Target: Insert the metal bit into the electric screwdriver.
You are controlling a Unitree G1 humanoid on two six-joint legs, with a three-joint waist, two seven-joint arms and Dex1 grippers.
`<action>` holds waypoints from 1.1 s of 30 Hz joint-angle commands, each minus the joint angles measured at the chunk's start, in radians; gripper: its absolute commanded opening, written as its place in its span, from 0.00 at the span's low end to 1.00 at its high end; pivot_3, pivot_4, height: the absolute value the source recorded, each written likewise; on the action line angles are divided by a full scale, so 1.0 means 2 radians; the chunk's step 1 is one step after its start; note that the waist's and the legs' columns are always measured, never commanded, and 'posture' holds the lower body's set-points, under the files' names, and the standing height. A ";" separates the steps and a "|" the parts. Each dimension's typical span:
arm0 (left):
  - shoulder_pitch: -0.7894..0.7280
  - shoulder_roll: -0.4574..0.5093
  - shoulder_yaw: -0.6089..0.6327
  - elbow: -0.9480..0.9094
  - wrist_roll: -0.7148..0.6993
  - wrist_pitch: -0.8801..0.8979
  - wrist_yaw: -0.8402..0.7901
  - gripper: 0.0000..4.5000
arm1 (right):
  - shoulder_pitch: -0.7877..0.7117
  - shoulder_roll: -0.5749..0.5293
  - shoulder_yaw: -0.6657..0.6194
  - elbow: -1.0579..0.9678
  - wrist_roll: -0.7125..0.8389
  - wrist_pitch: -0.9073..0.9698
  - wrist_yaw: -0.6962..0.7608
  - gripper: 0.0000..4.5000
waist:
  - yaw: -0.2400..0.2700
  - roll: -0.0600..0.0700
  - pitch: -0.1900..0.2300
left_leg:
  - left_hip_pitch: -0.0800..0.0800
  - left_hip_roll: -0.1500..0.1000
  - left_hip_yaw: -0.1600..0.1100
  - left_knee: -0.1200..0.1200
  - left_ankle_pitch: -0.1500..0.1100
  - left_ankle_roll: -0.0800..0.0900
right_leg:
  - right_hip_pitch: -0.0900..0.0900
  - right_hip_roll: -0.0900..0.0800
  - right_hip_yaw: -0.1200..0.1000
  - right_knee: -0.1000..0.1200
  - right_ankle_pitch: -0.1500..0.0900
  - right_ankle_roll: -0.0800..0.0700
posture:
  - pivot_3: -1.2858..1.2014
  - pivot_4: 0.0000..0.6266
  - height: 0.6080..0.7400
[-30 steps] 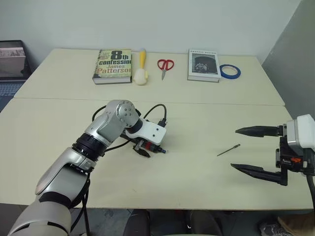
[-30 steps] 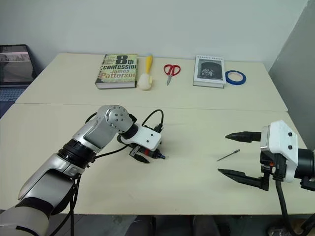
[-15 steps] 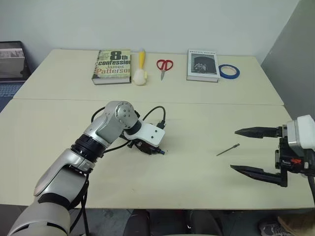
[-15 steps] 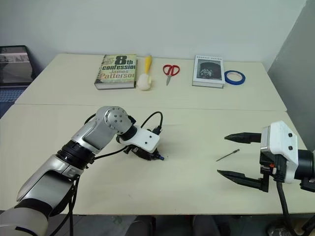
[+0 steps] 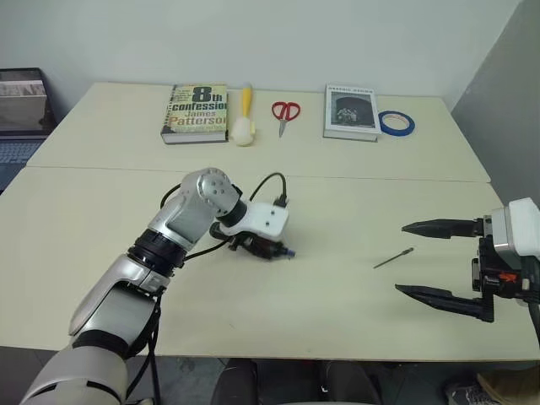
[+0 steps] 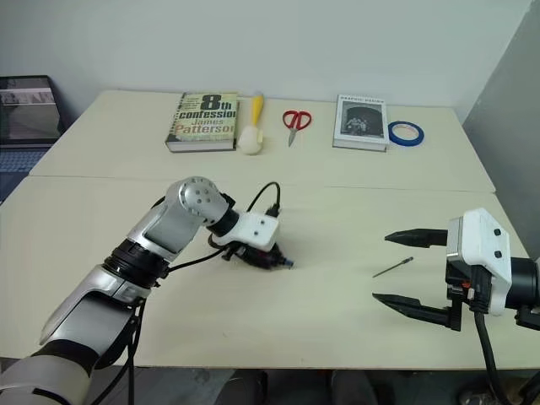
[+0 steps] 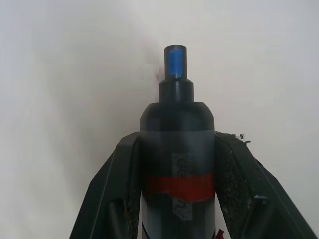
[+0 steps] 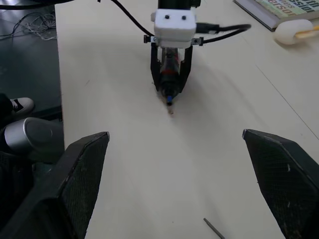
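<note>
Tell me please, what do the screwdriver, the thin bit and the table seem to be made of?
The electric screwdriver: probably matte black plastic, dull surface, with a red band and a glossy blue tip. The metal bit: likely steel, thin, grey, straight; too small to show its finish. The table: seemingly pale laminate or coated board, smooth, even cream colour, no clear grain.

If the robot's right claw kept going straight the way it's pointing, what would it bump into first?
Probably the left gripper, shut on the electric screwdriver, which sits dead ahead between the open right gripper fingers in the wrist view. The metal bit lies nearer but low on the table, so it might pass underneath; depth is unclear.
</note>
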 commanded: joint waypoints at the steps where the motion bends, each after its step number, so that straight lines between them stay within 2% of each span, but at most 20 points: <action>1: -0.041 -0.007 0.077 -0.015 -0.047 0.046 0.054 0.37 | -0.006 -0.007 -0.020 -0.003 0.016 0.001 -0.001 1.00 | -0.001 0.000 0.000 | 0.000 0.000 0.000 0.000 0.000 0.000 | 0.000 0.000 0.000 0.000 0.000 0.000 | 0.52 0.24 1.00; 7: -0.025 -0.050 0.153 -0.024 -0.095 0.090 0.167 0.37 | -0.021 -0.005 -0.006 0.008 0.020 -0.004 -0.012 1.00 | -0.003 0.000 0.000 | 0.000 0.000 0.000 0.000 0.000 0.000 | 0.000 0.000 0.000 0.000 0.000 0.000 | 0.52 0.24 1.00; 11: 0.000 -0.109 0.216 -0.024 -0.123 0.099 0.297 0.37 | -0.053 -0.009 0.021 0.023 0.021 -0.008 -0.016 1.00 | -0.002 0.000 0.000 | 0.000 0.000 0.000 0.001 0.000 0.000 | 0.000 0.000 0.000 0.000 0.000 0.001 | 0.52 0.24 1.00; 15: 0.031 -0.155 0.247 -0.051 -0.155 0.086 0.364 0.37 | -0.101 -0.004 0.058 0.037 0.031 -0.003 -0.038 1.00 | -0.003 0.000 0.000 | 0.000 0.000 0.000 0.001 0.000 0.000 | 0.000 0.000 0.000 0.000 0.001 0.001 | 0.52 0.24 1.00; 18: 0.058 -0.179 0.254 -0.065 -0.165 0.060 0.395 0.37 | -0.133 0.004 0.084 0.046 0.036 0.002 -0.057 1.00 | -0.002 0.000 0.000 | 0.000 0.000 0.000 0.001 0.000 0.000 | 0.000 0.000 0.000 0.000 0.001 0.001 | 0.52 0.24 1.00; 25: 0.117 -0.199 0.240 -0.081 -0.155 0.005 0.444 0.37 | -0.159 0.008 0.114 0.052 0.034 -0.001 -0.065 1.00 | 0.000 0.000 0.000 | 0.000 0.000 0.000 0.001 0.000 0.000 | 0.000 0.000 0.000 -0.001 0.002 -0.001 | 0.52 0.24 1.00; 33: 0.166 -0.193 0.229 -0.118 -0.158 0.020 0.470 0.37 | -0.175 0.010 0.127 0.060 0.033 -0.001 -0.067 1.00 | 0.000 0.000 0.000 | 0.000 0.000 0.000 0.001 0.000 0.000 | 0.000 0.000 0.000 -0.001 0.002 -0.001 | 0.52 0.24 1.00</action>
